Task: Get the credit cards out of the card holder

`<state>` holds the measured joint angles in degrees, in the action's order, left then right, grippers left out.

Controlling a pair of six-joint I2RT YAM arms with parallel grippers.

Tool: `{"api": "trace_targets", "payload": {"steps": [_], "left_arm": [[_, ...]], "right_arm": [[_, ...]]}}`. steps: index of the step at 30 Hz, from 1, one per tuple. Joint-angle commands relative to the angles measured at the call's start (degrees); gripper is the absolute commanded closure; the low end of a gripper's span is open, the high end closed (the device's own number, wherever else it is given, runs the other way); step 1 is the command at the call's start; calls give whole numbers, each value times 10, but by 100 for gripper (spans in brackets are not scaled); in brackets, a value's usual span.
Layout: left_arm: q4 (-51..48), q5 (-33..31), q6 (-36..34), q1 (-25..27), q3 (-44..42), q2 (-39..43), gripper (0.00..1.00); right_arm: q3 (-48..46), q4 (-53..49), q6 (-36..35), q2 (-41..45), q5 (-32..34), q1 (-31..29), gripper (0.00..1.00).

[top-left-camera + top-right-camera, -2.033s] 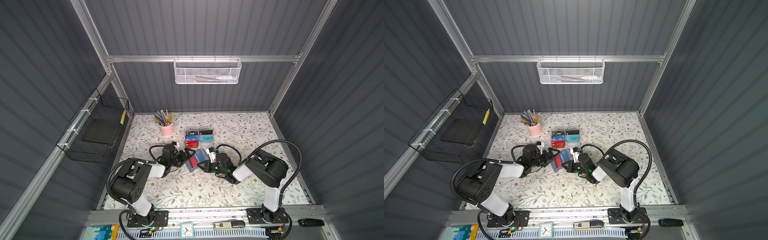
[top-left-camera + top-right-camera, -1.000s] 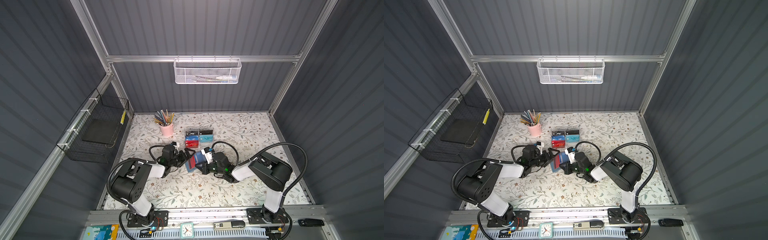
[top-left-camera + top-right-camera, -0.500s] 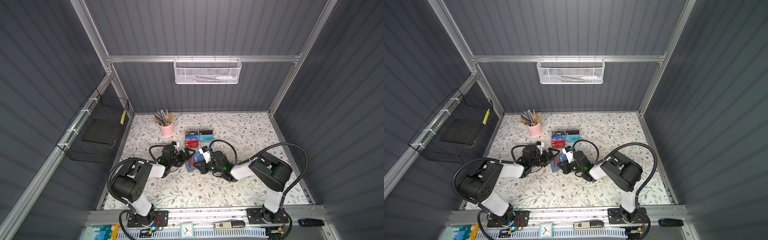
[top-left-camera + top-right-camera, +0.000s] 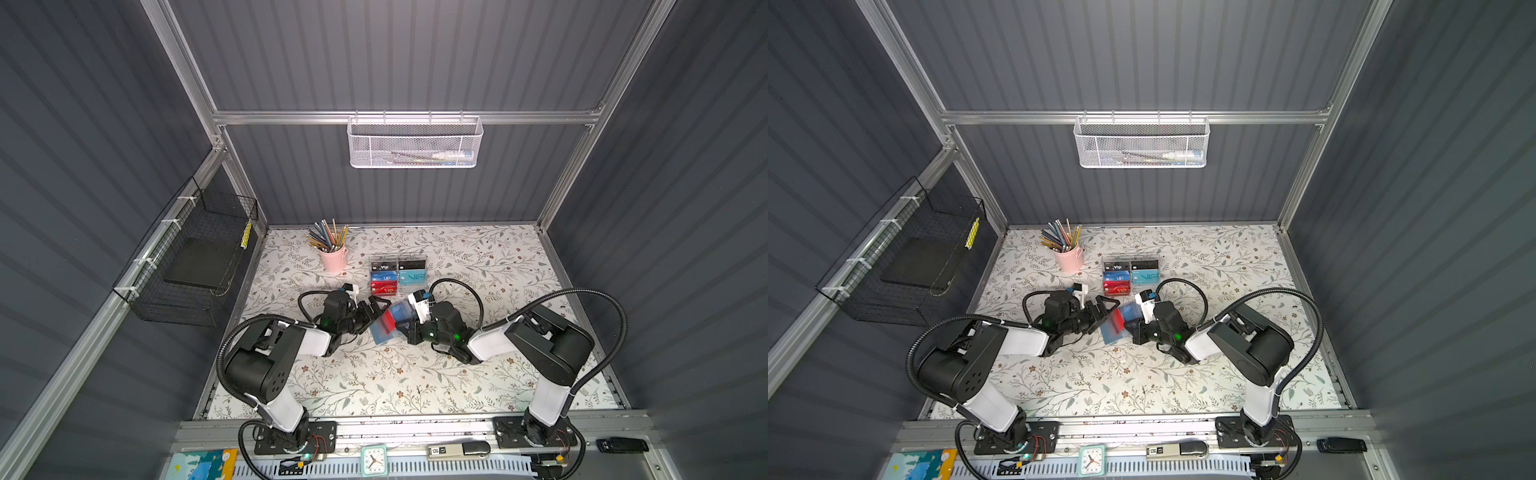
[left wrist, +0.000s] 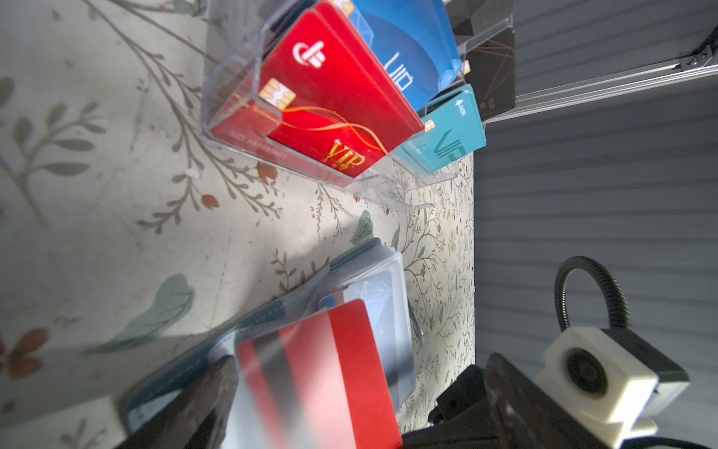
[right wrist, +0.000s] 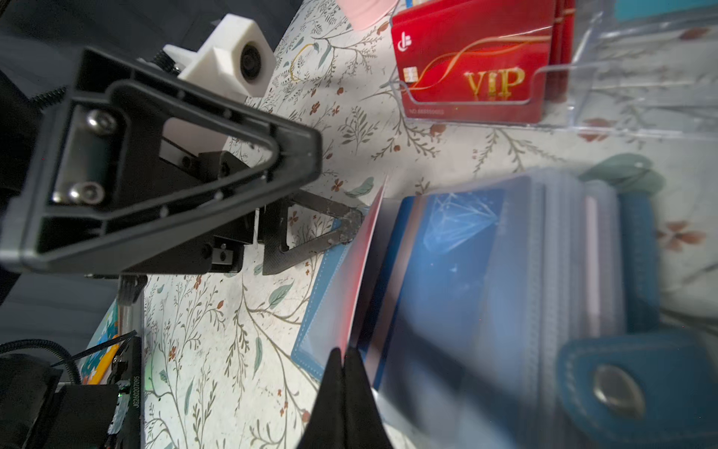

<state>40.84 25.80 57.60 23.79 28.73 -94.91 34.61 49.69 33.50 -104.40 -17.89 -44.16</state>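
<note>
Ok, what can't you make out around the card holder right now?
- Red card: blurred in the left wrist view; whether it is out of its sleeve is unclear.
- Right gripper: shut on a thin edge; card or sleeve, blur in the right wrist view hides it.
- Blue card: lettering unreadable behind the card holder's glossy sleeves.
- Both top views: cards too small to read.
</note>
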Motion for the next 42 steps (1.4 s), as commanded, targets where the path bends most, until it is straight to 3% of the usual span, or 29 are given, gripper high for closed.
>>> {"api": "trace_targets", "payload": {"steps": [1,20,30,37,42], "left_arm": [[-58,9,6,1,-21,-16,0],[-112,14,-16,1,38,44,0],[-17,20,14,21,52,39,0],[36,14,46,46,60,-3,0],[35,-8,53,49,37,13,0]], "right_arm": [[-12,27,6,10,10,11,100],[-67,60,24,58,-7,57,100],[-75,64,54,103,-53,80,100],[-62,63,74,87,-62,91,100],[-70,86,91,70,-65,100,100]]}}
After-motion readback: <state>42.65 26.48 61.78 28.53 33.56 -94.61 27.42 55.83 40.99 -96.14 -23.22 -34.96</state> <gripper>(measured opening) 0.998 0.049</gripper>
